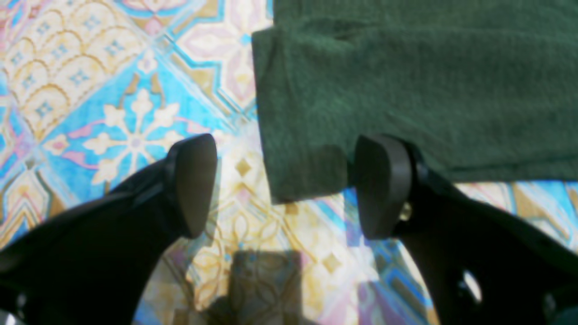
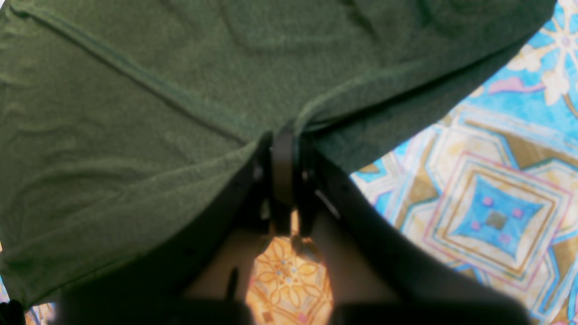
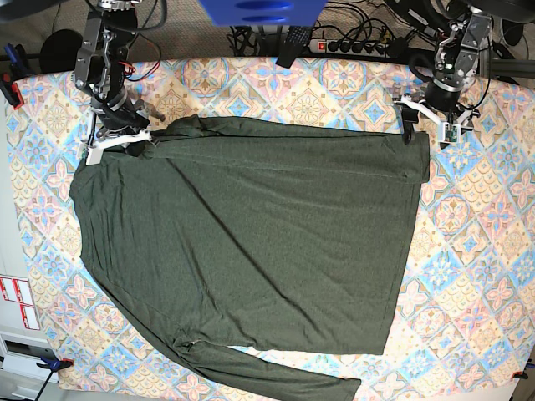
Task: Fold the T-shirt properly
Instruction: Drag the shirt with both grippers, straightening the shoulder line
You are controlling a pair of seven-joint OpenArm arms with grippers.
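The dark olive-green T-shirt (image 3: pixel 251 251) lies spread over the patterned table, long sleeve trailing along the front edge. At its back right corner my left gripper (image 3: pixel 422 125) hovers open. In the left wrist view the left gripper (image 1: pixel 289 187) has its black fingers (image 1: pixel 194 185) wide apart, and a folded corner of the T-shirt (image 1: pixel 406 90) lies loose between them on the cloth. At the back left, my right gripper (image 3: pixel 140 138) is shut on the fabric. In the right wrist view the right gripper (image 2: pixel 282 149) pinches a bunched edge of the T-shirt (image 2: pixel 135 135), with folds running out from the pinch.
A colourful tiled tablecloth (image 3: pixel 485 251) covers the table. Cables and a power strip (image 3: pixel 351 46) run along the back edge, beside a blue object (image 3: pixel 259 10). Bare cloth shows to the right of the shirt and along the back.
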